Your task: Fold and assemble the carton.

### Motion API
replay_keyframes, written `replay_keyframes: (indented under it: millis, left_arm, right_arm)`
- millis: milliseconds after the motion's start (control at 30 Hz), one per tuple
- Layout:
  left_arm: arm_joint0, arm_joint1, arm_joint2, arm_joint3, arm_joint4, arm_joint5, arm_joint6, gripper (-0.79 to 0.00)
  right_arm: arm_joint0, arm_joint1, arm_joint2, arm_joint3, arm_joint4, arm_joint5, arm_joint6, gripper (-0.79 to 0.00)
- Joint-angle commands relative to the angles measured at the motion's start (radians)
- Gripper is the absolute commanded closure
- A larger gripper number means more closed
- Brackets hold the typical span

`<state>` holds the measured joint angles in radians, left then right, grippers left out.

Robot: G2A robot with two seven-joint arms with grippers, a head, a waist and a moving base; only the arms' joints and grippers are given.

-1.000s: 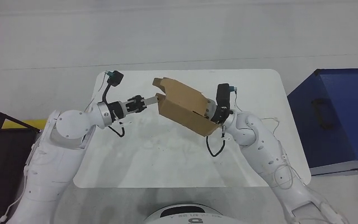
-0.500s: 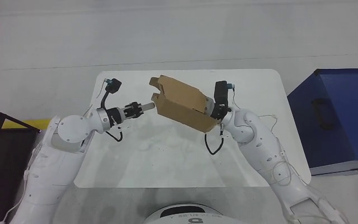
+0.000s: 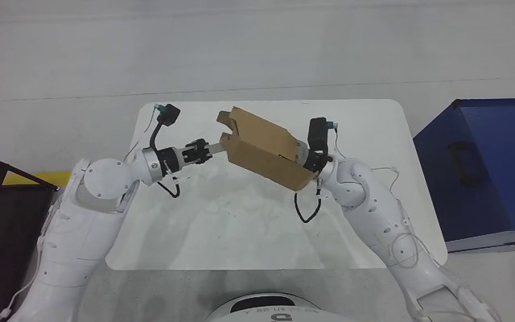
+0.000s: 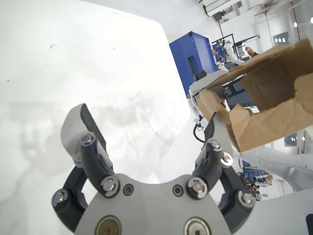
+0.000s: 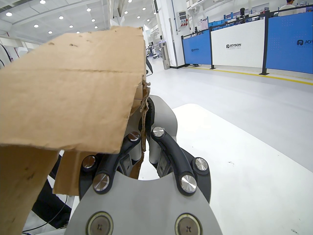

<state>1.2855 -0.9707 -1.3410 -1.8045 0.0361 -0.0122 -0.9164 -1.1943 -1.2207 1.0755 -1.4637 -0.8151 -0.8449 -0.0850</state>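
A brown cardboard carton [image 3: 265, 149] hangs tilted above the white table [image 3: 241, 233], its open end with loose flaps facing left. My right gripper [image 3: 311, 163] is shut on a flap at the carton's right end; in the right wrist view the fingers [image 5: 152, 113] pinch a torn cardboard edge under the carton's panel [image 5: 73, 86]. My left gripper [image 3: 216, 150] is at the carton's left end and open. In the left wrist view [image 4: 149, 121] one fingertip [image 4: 215, 125] touches the edge of the carton's lower flap [image 4: 269, 94], and nothing lies between the fingers.
A blue cabinet [image 3: 475, 169] stands on the floor right of the table, also seen as a blue cabinet [image 4: 193, 57] beyond the table edge. A dark object [image 3: 10, 173] sits at the far left. Bare tabletop lies below and in front of the carton.
The carton stayed almost in place. My left gripper drew back a little from the carton's left end, then came up against it again.
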Motion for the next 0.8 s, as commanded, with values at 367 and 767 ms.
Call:
replay_keyframes:
  millis: [367, 767]
  left_arm:
    - [0.113, 0.012, -0.116, -0.033, -0.139, -0.171, 0.009, -0.785]
    - [-0.057, -0.008, 0.091, -0.069, 0.053, 0.017, 0.011, -0.785]
  right_arm:
    - [-0.023, 0.004, 0.019, -0.016, -0.005, -0.003, 0.004, 0.0]
    - [-0.021, 0.002, 0.007, -0.025, -0.007, -0.007, 0.03, 0.0]
